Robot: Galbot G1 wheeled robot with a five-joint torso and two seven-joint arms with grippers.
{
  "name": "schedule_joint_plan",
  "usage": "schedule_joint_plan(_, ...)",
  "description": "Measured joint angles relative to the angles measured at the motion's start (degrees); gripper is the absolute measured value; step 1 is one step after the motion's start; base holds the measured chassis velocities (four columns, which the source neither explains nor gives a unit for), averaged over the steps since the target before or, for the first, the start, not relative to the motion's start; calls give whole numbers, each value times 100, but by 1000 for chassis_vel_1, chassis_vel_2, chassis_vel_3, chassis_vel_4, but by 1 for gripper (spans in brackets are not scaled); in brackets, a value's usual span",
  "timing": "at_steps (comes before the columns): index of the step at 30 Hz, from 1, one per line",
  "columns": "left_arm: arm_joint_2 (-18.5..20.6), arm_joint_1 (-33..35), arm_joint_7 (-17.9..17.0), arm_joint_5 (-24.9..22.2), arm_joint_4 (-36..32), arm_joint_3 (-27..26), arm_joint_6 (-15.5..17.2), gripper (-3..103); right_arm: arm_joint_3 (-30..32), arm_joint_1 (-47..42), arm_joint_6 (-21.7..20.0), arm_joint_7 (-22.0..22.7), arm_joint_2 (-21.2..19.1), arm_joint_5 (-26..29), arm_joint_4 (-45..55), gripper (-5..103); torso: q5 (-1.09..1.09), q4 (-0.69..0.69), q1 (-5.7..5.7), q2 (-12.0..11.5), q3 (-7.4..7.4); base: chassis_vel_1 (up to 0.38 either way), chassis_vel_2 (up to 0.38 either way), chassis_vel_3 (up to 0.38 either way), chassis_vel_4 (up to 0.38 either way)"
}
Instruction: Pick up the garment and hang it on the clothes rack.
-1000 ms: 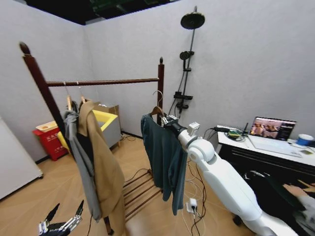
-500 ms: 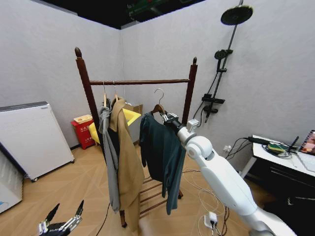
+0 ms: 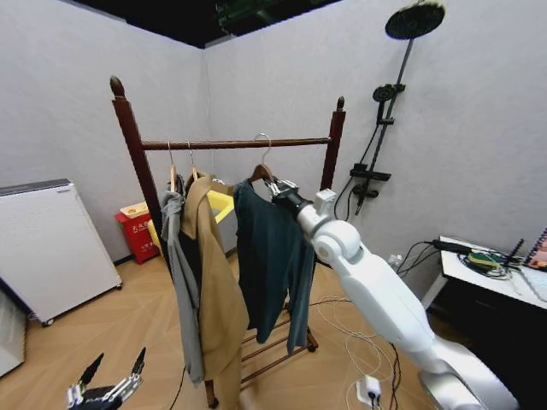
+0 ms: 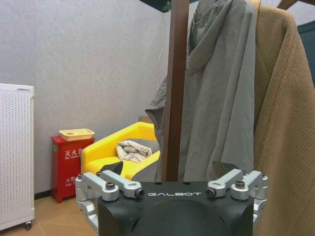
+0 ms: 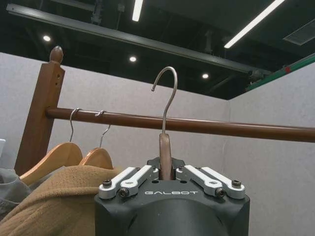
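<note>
The garment (image 3: 269,256) hangs lengthwise straight down from its wooden hanger (image 3: 261,175), metal hook (image 5: 166,96) pointing up beside the clothes rack (image 3: 235,144) bar, right of the tan coat (image 3: 214,290). The right claw (image 3: 279,189) is clamped on the hanger neck. The left claw (image 3: 107,389) hangs low at near left, fingers spread wide, holding nothing.

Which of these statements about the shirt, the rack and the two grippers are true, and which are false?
1. The right gripper is shut on the neck of the garment's hanger. True.
2. The hanger's hook already rests on the clothes rack. False: it is held up near the bar, not resting on it.
3. A grey jacket and a tan coat hang on the rack. True.
4. The left gripper holds a sleeve. False: it is open, low and holding nothing.
</note>
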Motion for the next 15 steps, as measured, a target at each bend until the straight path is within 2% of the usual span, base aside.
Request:
schedule_joint_plan(2,0,0,-3,0,0,-1,0,100,-56,95,0,0,81,-30,-133,10,0,0,0,0,0,0,0,0,0)
schedule_joint_plan(3,0,0,-2,0,0,0,0,100,-188,308,-7,16,304,-92,-463,10,1,0,1,0,1,0,0,0,0)
schedule_joint_plan(5,0,0,-1,0,0,0,0,100,-222,378,-31,41,376,-100,-569,10,2,0,2,-1,1,0,0,0,0)
schedule_joint_plan(7,0,0,-1,0,0,0,0,100,-353,682,-130,152,633,-108,-1051,10,1,-1,5,-1,2,0,0,0,0)
schedule_joint_plan(15,0,0,-2,0,0,0,0,100,-519,1151,-162,193,849,-158,-1745,10,3,-4,5,-1,2,0,0,0,0)
